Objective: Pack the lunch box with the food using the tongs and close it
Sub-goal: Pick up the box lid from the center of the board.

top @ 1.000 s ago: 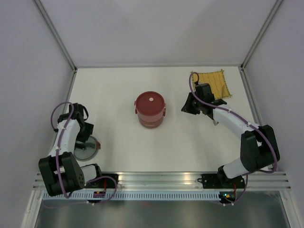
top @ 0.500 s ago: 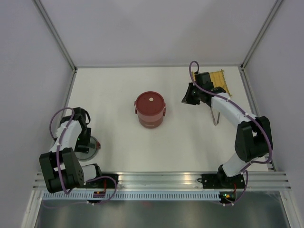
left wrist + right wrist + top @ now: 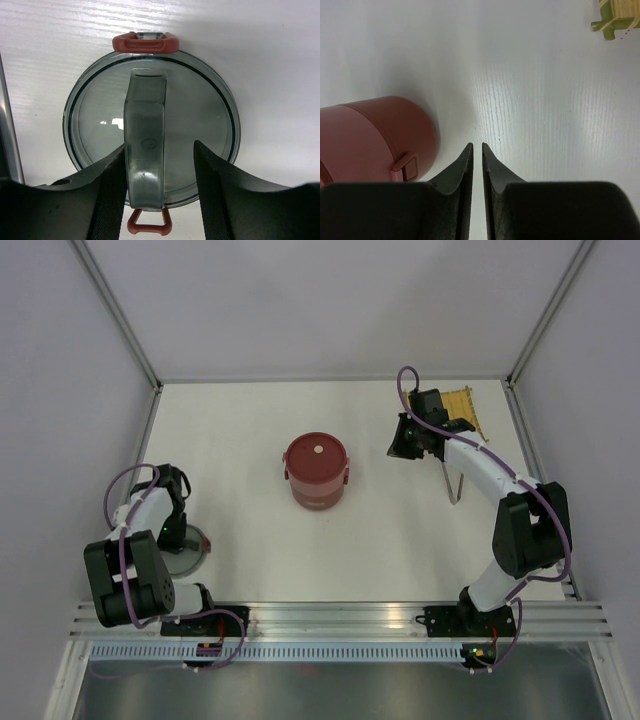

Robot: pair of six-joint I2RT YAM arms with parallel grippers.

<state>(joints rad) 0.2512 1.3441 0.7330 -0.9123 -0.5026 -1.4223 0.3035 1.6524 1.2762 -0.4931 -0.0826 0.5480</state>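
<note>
The dark-red lunch box [image 3: 317, 472] stands stacked mid-table, its flat lid with a pale knob on top; its side and a clasp show in the right wrist view [image 3: 370, 140]. The silver tongs [image 3: 455, 483] lie on the table beneath my right forearm, not held. My right gripper [image 3: 395, 448] [image 3: 476, 145] hovers right of the box, jaws a thin slit apart with nothing between them. My left gripper [image 3: 165, 530] [image 3: 159, 145] straddles the arched handle [image 3: 145, 120] of a smoky grey lid [image 3: 205, 115]; its left finger touches the handle, its right stands apart. No food shows.
The grey lid [image 3: 190, 552] lies near the left front corner, with red clasps [image 3: 145, 42] at both ends. A yellow woven mat [image 3: 462, 412] [image 3: 615, 15] lies at the back right. Grey walls enclose the table, and a metal rail [image 3: 340, 615] runs along its near edge.
My left gripper has come down over the grey lid and its jaws have narrowed around the handle. My right arm has shifted slightly toward the back, uncovering more of the tongs.
</note>
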